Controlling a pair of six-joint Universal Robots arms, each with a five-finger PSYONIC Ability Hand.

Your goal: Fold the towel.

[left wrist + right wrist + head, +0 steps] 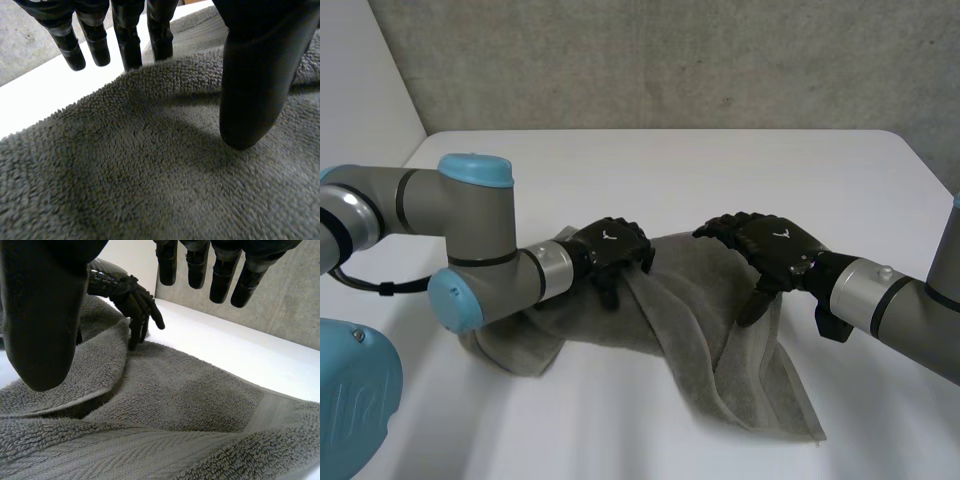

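The rumpled grey terry towel [700, 320] lies low in the frame's centre on the white table [720, 170]. My left hand [610, 245] and right hand [770, 245] hang over its upper edge, fingers spread, gripping nothing. I should pinch that edge evenly on both sides.

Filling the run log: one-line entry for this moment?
towel: rumpled on table | left hand: open, over towel | right hand: open, over towel

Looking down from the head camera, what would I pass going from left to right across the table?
First the left arm's blue-capped joint → left robot hand → right robot hand → right arm. The grey towel spreads under both hands.
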